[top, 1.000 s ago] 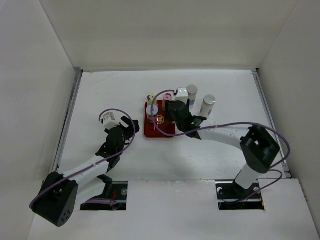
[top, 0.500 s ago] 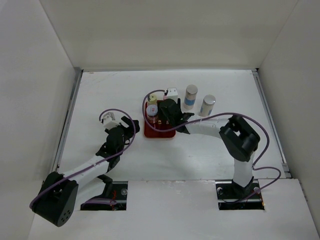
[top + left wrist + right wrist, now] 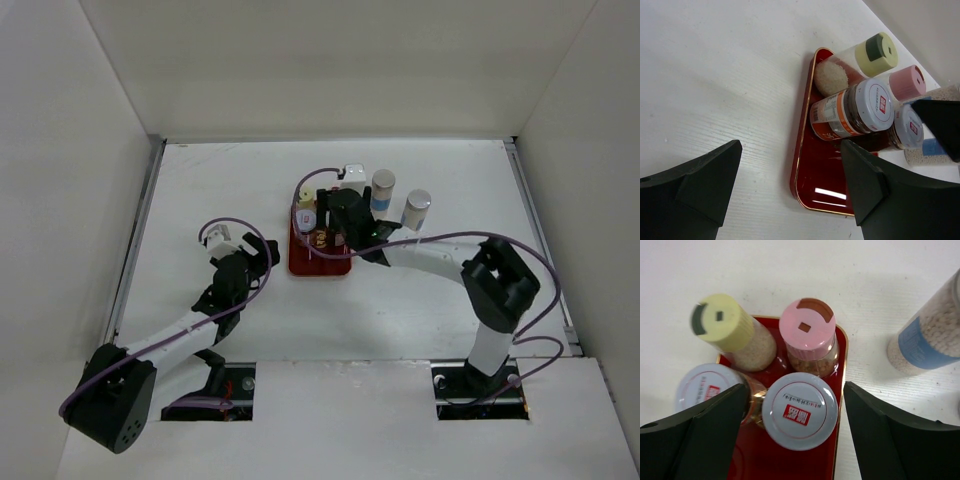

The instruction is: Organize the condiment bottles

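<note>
The red tray [image 3: 318, 262] holds four bottles: yellow-capped [image 3: 722, 322], pink-capped [image 3: 806, 327], and two short ones with whitish lids [image 3: 702, 387] [image 3: 800, 410]. Two taller silver-capped bottles [image 3: 383, 186] [image 3: 416, 207] stand on the table right of the tray. My right gripper [image 3: 796, 425] hovers over the tray, open, its fingers on either side of the right short bottle and above it. My left gripper [image 3: 790, 190] is open and empty, left of the tray [image 3: 815, 170], facing the bottles.
White walls close in the table on the left, back and right. The right arm reaches across the table's middle to the tray. A tall blue-labelled bottle [image 3: 927, 340] stands just right of the tray's far corner.
My right gripper swung left over the tray, then shifted slightly back right and farther. The bottles and the left arm have not moved.
</note>
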Controlling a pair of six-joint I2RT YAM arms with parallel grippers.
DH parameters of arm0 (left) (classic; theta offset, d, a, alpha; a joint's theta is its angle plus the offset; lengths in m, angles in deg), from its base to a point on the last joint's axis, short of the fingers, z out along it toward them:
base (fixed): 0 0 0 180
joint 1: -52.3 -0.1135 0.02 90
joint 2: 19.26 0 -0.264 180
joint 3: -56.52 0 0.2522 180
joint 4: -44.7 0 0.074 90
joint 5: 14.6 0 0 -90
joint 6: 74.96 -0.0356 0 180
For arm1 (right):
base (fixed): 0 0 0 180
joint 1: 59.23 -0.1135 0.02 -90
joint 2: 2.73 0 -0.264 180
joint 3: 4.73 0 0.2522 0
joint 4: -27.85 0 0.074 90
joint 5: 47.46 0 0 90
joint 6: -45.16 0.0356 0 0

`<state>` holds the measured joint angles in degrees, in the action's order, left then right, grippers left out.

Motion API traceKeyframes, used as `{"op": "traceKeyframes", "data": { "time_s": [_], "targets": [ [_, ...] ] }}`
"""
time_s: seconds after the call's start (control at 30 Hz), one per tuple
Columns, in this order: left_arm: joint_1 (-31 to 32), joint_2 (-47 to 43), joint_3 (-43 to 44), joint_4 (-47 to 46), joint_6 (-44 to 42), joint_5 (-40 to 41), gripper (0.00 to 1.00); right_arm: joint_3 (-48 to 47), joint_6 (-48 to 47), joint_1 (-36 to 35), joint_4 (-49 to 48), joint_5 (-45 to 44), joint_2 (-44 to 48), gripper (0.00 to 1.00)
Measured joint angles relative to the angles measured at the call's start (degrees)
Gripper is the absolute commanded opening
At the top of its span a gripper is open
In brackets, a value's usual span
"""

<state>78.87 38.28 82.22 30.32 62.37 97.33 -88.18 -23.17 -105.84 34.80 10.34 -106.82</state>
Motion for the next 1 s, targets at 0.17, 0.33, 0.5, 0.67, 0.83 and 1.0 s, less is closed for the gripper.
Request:
{"op": "traceKeyframes", "data": {
  "time_s": [0.17, 0.33, 0.5, 0.67, 0.83, 1.0],
  "targets": [
    [0.13, 0.0, 0.0, 0.0, 0.0, -0.04, 0.8, 5.27, 0.52, -0.74, 0.68, -0.31, 10.93, 0.82],
    [0.17, 0.0, 0.0, 0.0, 0.0, 0.0, 0.8, 13.11, 0.39, 3.15, 1.9, -2.27, 25.51, 0.94],
    [0.28, 0.76, 0.0, -0.07, 0.0, 0.04, 0.8, 15.98, -1.01, 14.49, 4.26, -6.86, 33.7, 1.0],
    [0.57, 1.81, 0.0, -0.37, 0.0, 0.07, 0.81, 15.91, -3.15, 19.5, 6.93, -5.2, 29.68, 1.0],
    [0.61, 1.97, 0.0, -0.55, 0.0, 0.09, 0.82, 15.28, -4.66, 20.04, 9.16, -0.07, 23.32, 1.0],
    [0.74, 1.99, 0.0, -0.74, 0.0, 0.11, 0.82, 13.31, -5.01, 21.57, 9.4, 1.18, 19.19, 1.0]
  ]
}}
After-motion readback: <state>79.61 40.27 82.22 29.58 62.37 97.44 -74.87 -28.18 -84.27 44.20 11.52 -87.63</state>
